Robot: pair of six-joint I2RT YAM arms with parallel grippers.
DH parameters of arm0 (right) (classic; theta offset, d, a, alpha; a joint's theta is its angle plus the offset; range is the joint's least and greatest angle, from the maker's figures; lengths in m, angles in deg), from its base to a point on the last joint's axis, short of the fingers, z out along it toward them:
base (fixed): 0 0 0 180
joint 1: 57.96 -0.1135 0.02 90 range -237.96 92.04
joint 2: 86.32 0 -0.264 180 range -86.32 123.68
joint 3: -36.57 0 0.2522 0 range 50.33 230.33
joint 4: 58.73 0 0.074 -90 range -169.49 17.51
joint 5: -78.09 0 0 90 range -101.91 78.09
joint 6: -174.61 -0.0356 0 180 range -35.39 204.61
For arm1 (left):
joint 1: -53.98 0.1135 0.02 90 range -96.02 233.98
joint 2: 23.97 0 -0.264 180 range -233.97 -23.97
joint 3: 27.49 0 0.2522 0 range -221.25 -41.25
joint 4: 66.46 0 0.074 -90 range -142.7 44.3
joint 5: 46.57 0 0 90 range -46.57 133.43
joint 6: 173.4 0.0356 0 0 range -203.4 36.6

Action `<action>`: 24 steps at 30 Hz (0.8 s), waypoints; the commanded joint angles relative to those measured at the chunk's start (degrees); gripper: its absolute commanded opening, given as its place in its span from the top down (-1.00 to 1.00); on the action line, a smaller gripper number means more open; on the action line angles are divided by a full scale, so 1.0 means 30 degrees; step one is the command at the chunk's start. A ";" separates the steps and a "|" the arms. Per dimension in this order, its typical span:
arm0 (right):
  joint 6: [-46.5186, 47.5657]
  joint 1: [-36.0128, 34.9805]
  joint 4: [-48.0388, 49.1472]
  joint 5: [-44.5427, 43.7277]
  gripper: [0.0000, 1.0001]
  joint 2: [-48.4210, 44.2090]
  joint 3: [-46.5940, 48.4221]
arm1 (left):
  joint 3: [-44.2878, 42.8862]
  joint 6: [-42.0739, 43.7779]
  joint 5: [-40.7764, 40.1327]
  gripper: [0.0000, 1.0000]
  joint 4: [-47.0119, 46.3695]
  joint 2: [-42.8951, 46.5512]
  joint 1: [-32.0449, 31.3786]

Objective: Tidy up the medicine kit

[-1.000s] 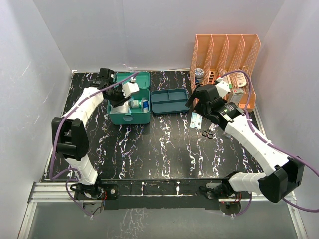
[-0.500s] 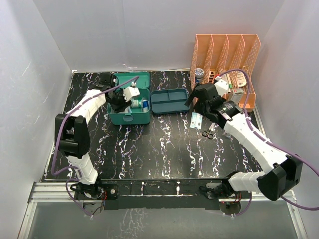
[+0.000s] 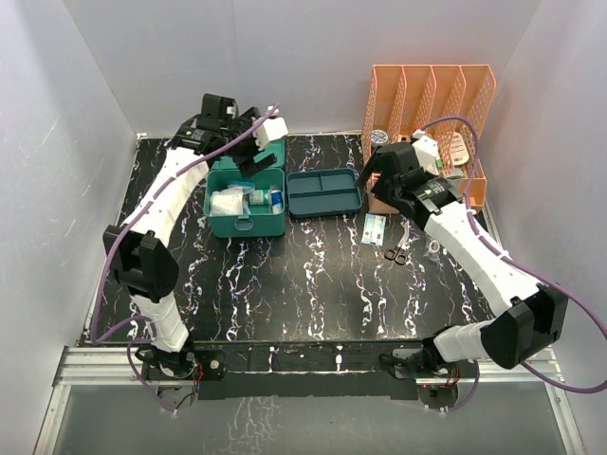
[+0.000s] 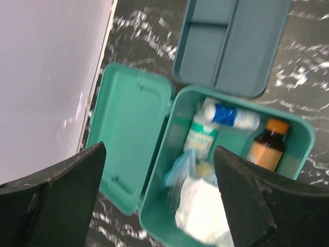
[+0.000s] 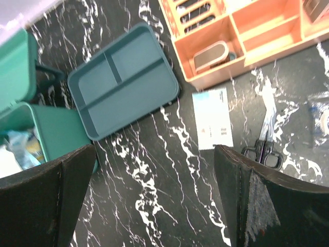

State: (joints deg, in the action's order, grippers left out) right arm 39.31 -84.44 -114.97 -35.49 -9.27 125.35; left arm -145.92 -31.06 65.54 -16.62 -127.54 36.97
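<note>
The medicine kit, a teal-green box, stands open at the back left with its lid lying flat behind it. Inside are a white gauze pack, a green-and-white bottle, a blue-and-white tube and a brown bottle with an orange cap. My left gripper hangs open and empty above the lid, its jaws wide over the box. Over the table to the right of the divided tray, my right gripper is open and holds nothing.
A darker blue-teal divided tray lies right of the kit. An orange slotted rack holding small items stands at the back right. A white packet, scissors and a clear wrapped item lie in front of it.
My left gripper has opened, letting go of the white pack inside the kit, and has risen back over the lid. The right gripper has shifted slightly toward the rack.
</note>
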 commanded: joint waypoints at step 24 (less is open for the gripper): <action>0.0644 0.4556 -0.1933 -0.1336 -0.97 -0.3821 0.1879 | -0.7567 -0.0248 0.5193 -0.95 -0.0967 -1.1092 -0.3514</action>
State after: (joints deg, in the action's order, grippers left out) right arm 41.65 -71.28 -119.17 -36.82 -18.51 130.12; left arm -167.29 -31.52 77.58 -17.17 -159.17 26.74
